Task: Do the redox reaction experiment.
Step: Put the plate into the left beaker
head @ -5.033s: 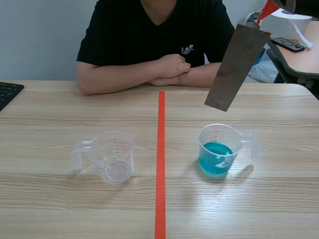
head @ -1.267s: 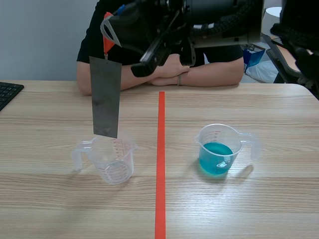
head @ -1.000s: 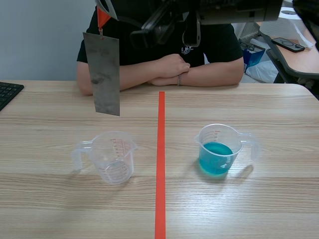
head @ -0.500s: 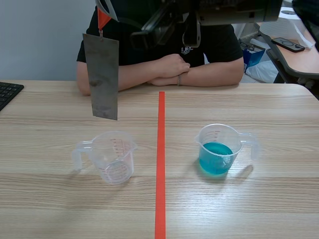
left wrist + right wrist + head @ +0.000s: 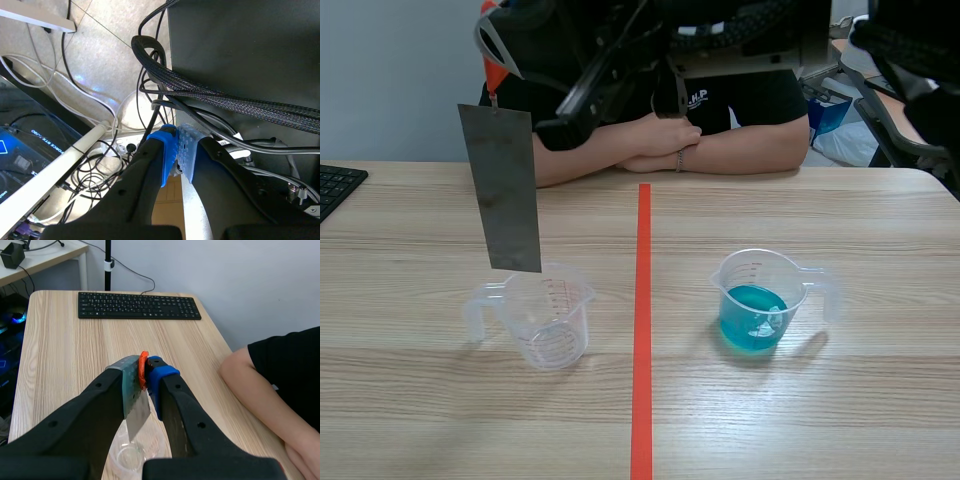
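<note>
A grey rectangular metal plate [image 5: 502, 188] is being pinched by the right claw [image 5: 145, 371] above a clear plastic cup [image 5: 548, 318]; the left claw [image 5: 176, 150] is being pressed together.

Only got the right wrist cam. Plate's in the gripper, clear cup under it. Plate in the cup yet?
Observer: Not that the scene view shows. The plate hangs with its lower edge about level with the empty cup rim, and none of it shows through the wall.
Operator: Where's the blue stuff?
Observer: In a second cup, across the red tape line from the empty one, partly filled.
Operator: Left arm?
Observer: Not in the scene view. The left wrist view shows the left gripper shut on nothing, facing cables.
</note>
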Robot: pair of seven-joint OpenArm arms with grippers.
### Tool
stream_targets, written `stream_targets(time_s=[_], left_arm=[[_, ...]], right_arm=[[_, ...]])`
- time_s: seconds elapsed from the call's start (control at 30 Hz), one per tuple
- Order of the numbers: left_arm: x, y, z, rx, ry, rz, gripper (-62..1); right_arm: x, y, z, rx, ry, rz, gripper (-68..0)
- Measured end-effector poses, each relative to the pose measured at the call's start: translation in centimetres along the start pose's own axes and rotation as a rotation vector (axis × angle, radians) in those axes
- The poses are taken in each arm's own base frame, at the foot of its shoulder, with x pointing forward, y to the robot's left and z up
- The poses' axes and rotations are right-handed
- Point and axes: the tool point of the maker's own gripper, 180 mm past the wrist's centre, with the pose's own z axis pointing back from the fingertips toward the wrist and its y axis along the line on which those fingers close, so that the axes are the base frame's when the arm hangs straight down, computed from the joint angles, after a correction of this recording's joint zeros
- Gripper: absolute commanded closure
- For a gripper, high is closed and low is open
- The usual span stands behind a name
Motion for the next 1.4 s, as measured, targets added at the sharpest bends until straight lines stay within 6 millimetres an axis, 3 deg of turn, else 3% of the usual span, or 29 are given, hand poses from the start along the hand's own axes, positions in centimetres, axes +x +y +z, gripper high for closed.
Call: stream_targets(time_s=[0.6, 1.03, 1.4], left_arm=[[0.0, 0.0, 0.0, 0.000, 0.000, 0.000, -2.7], [0.0, 0.0, 0.0, 0.000, 0.000, 0.000, -2.7], [0.0, 0.0, 0.0, 0.000, 0.000, 0.000, -2.7]], right_arm=[[-1.8, -0.4, -1.2, -0.015, 0.052, -0.014, -0.7], [-5.0, -0.1, -2.5, -0.004, 0.108, -0.026, -0.7], [-9.2, -0.7, -3.4, -0.022, 0.175, -0.028, -0.7]])
